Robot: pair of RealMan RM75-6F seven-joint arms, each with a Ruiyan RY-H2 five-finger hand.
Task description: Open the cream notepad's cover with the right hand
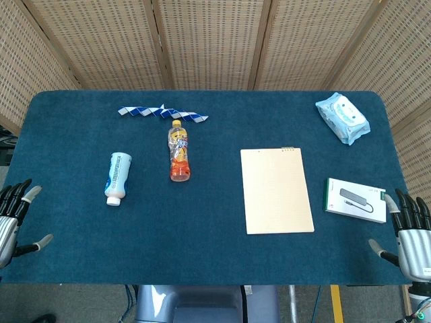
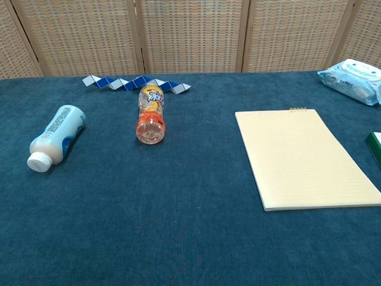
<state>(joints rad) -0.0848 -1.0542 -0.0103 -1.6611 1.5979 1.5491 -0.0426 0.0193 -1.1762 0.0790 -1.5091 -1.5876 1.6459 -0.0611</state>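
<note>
Two hands are waiting at the near corners of the blue bench [image 1: 202, 256]. The right hand [image 1: 412, 235] is holding nothing, its fingers [image 1: 404, 202] spread apart. The left hand [image 1: 10, 219] is empty and spread too. The cream notepad [image 1: 276, 190] is lying flat and closed, just beside a boxed gadget [image 1: 356, 200] near the right hand.

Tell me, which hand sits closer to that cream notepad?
The right hand. It hovers at the table's right edge nearer the cream notepad; the left hand is across the table beyond both bottles.
</note>
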